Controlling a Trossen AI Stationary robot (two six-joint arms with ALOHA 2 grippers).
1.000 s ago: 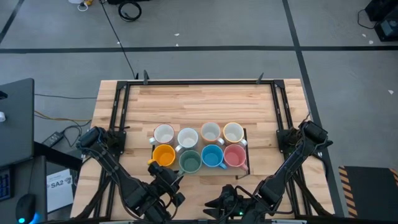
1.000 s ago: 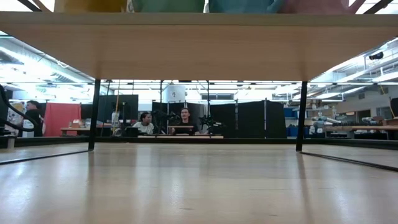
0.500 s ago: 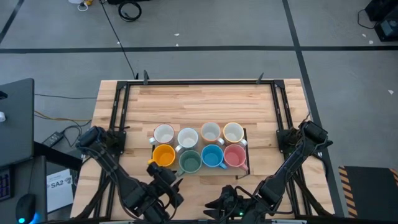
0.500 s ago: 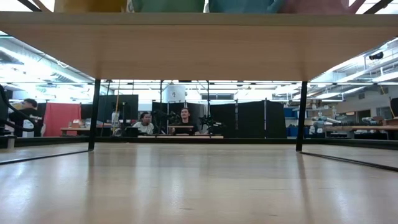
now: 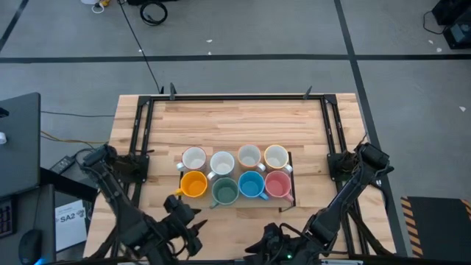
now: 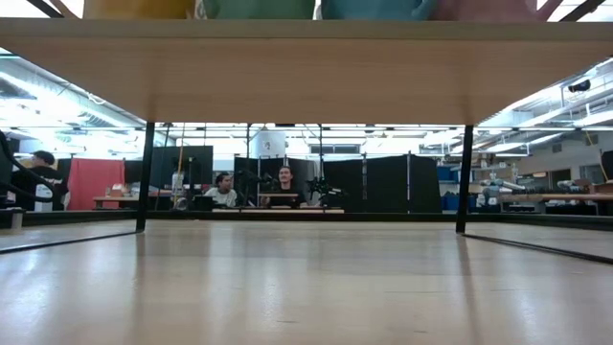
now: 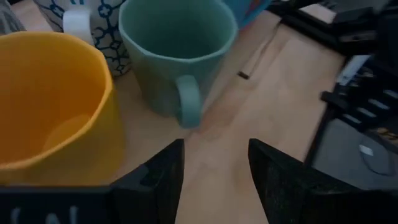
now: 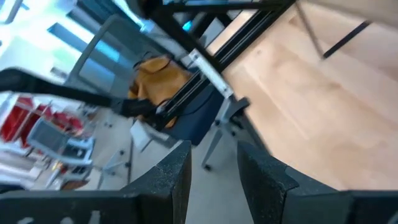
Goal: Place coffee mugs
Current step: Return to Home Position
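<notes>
Eight coffee mugs (image 5: 251, 184) on the shelf (image 6: 306, 77); both arms low at the near table (image 5: 235, 118) edge.
Left gripper (image 7: 214, 171): fingers apart, empty; green mug (image 7: 174, 56) handle just ahead, orange mug (image 7: 50, 99) ahead and beside. Right gripper (image 8: 214, 174): fingers apart, empty, facing off-table. We judge any forward drift of the left claw would clip that handle and shove the packed rows. Free room lies behind the claw.
</notes>
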